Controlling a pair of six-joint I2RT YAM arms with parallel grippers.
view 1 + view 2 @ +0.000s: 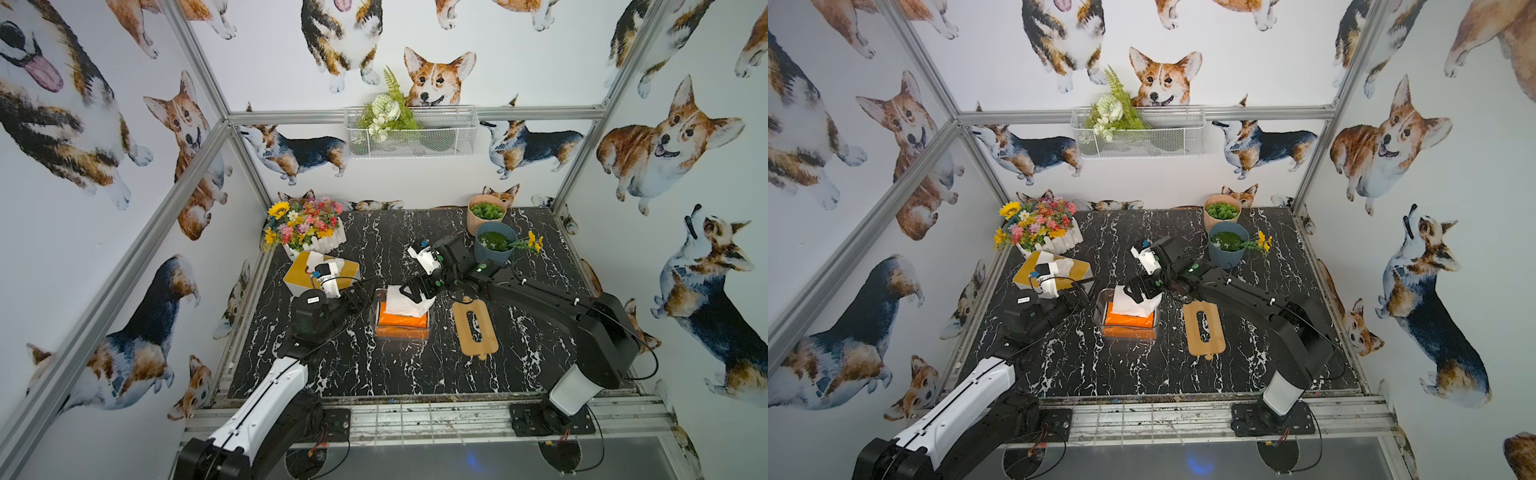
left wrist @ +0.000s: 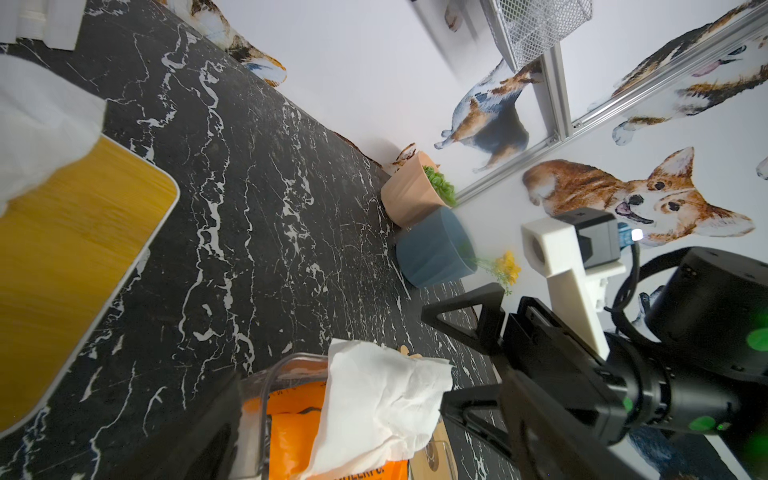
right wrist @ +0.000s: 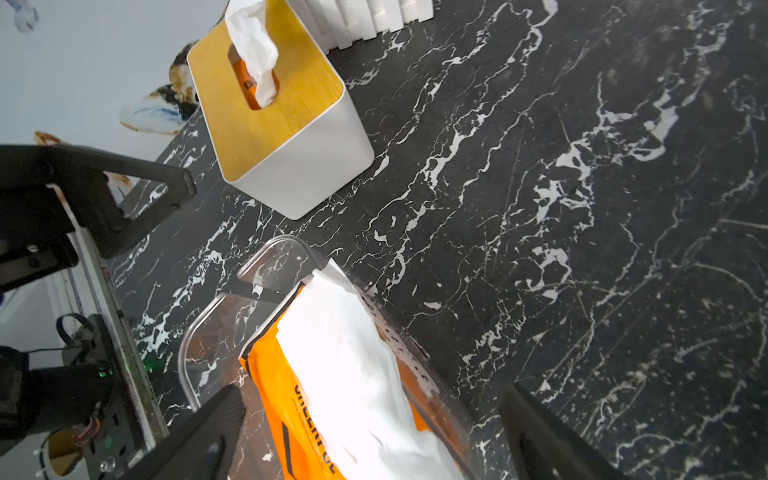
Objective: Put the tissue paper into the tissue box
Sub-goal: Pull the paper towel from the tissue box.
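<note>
A clear tissue box [image 1: 374,322] [image 1: 1099,309] [image 3: 199,332] stands open at the table's middle. An orange tissue paper pack [image 1: 401,321] [image 1: 1127,321] [image 3: 270,374] lies inside it, with a white sheet [image 1: 405,304] [image 2: 382,395] sticking up from the top. My right gripper [image 1: 417,291] [image 3: 374,436] hovers just over the pack's far end, jaws wide open with the pack and sheet between them, not gripped. At the box's left side my left gripper [image 1: 359,295] [image 2: 382,415] is also open and holds nothing.
The bamboo lid [image 1: 461,332] lies flat right of the clear box. A white box with a wooden top [image 1: 297,270] [image 3: 299,83] and a flower planter [image 1: 307,228] stand at the back left. A blue pot [image 1: 492,251] and a pink pot [image 1: 484,216] stand at the back right.
</note>
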